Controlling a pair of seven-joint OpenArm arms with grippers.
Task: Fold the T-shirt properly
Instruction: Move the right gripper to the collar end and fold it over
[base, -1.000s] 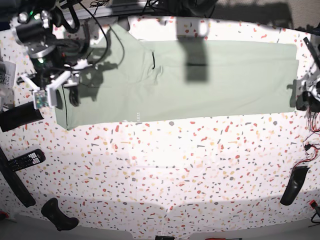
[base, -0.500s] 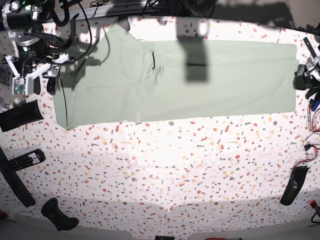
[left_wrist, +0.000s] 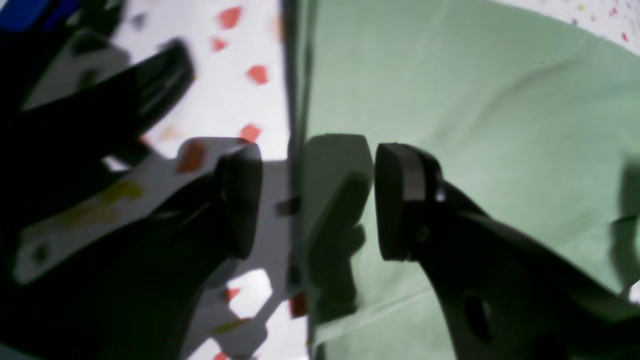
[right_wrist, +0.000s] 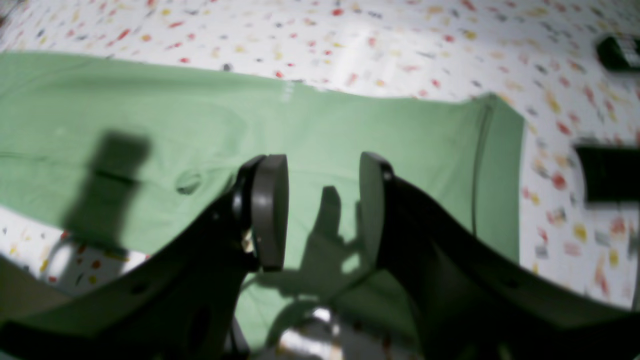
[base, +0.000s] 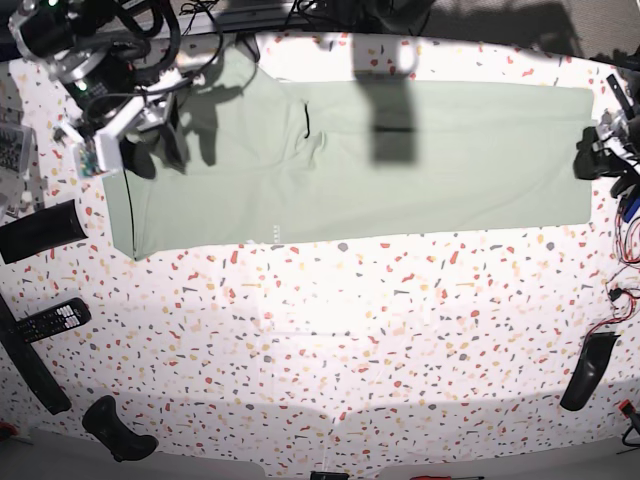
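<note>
T-shirt (base: 400, 160) lies flat across the top of the base frame on the speckled table (base: 330, 340), folded into a long band, collar toward upper left. Your right gripper (right_wrist: 322, 210) hangs above the sleeve end at upper left, jaws apart, nothing between them. Your left gripper (left_wrist: 317, 200) sits over the hem edge at far right, jaws spread with cloth edge below the gap, gripping nothing. My read: you're lowering the left arm at its short end so it can pinch an edge, while the right moves high over the cloth. A tiny pale mark near the lower shirt edge is unreadable. Remote (base: 55, 320) at lower left, buttons too small to read.
</note>
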